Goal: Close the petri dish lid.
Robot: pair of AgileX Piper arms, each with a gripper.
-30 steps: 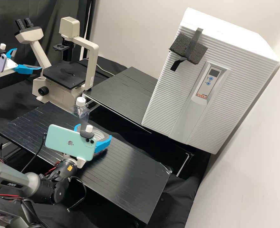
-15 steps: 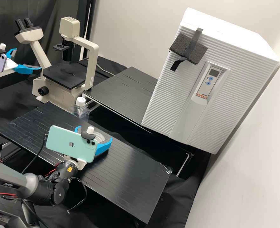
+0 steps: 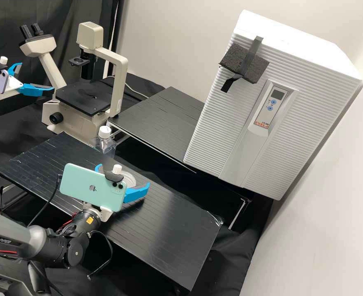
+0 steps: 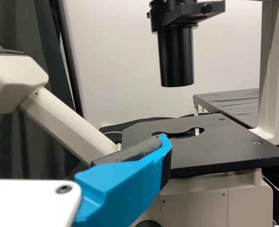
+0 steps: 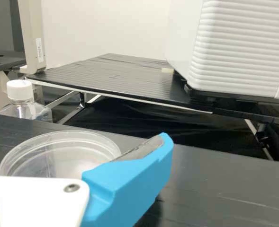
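On the front black table stands the clear round petri dish (image 3: 128, 179), partly hidden behind my right gripper (image 3: 122, 175). The right wrist view shows the dish (image 5: 63, 153) flat on the table between the spread fingers of my right gripper (image 5: 77, 133), with a gap to the far fingertip. I cannot tell its lid from its base. My left gripper (image 3: 37, 75) hangs open and empty at the left, before the microscope. In the left wrist view, one blue finger of my left gripper (image 4: 77, 138) stands out in front of the microscope stage.
The microscope (image 3: 82, 96) stands behind the front table (image 3: 169, 230). A clear bottle with a white cap (image 3: 104, 132) is at that table's back edge. A second black table (image 3: 156, 123) and the white incubator (image 3: 267, 107) lie farther back.
My right gripper has shifted slightly right, and its fingers have opened wider, the right-hand one moving outward off the dish. The left gripper has kept still.
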